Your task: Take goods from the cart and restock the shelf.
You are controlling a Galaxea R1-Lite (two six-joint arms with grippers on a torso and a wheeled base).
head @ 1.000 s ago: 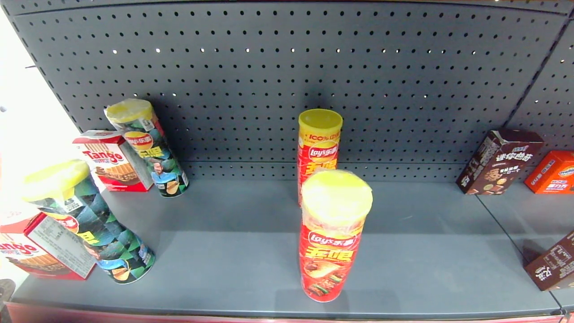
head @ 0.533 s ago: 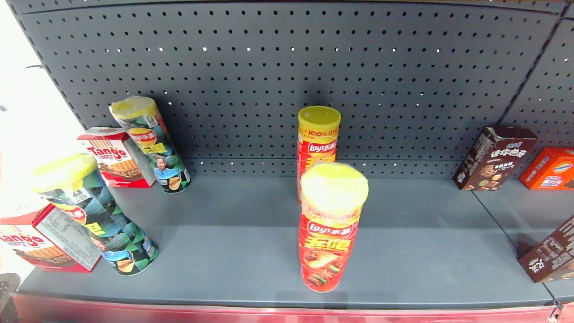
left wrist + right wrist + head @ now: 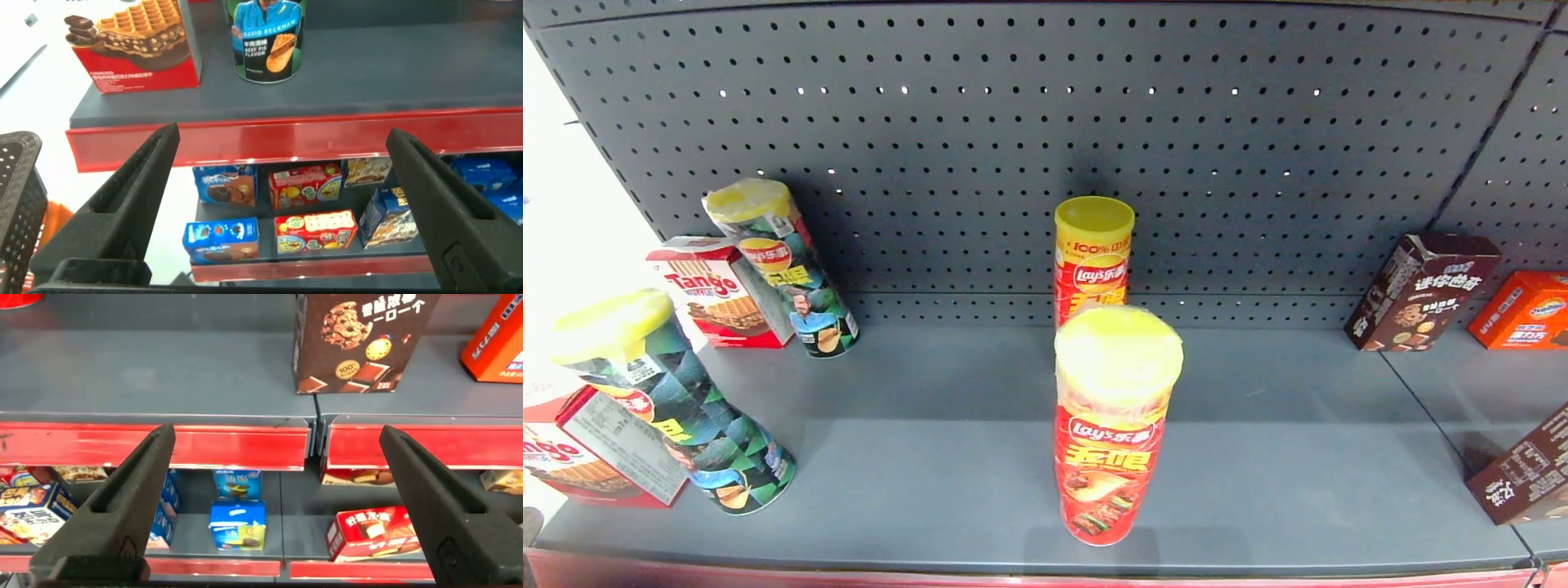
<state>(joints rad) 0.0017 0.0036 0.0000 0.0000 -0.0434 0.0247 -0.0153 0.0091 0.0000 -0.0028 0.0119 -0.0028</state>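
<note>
The shelf (image 3: pixel 947 465) is a grey board with a red front strip and a pegboard back (image 3: pixel 1013 122). The left gripper (image 3: pixel 283 139) is released, its fingers spread wide with nothing between them, and it sits just in front of that red strip (image 3: pixel 245 145). Beyond its fingertips, on the board, a green-patterned chip can (image 3: pixel 265 37) stands upright beside a wafer box (image 3: pixel 135 41). Past the strip, a lower tier holds small snack boxes (image 3: pixel 306 186). A black mesh basket (image 3: pixel 16 196) lies off to one side of this gripper.

The right gripper (image 3: pixel 278 434) is likewise released and empty, facing the strip where two shelf boards meet. Ahead of it stands a brown cookie box (image 3: pixel 359 339), with an orange box (image 3: pixel 498 339) beside that.

In the head view, a red chip can (image 3: pixel 1112 425) stands near the front edge at mid-shelf, directly before a second red can (image 3: pixel 1093 253) at the back.
</note>
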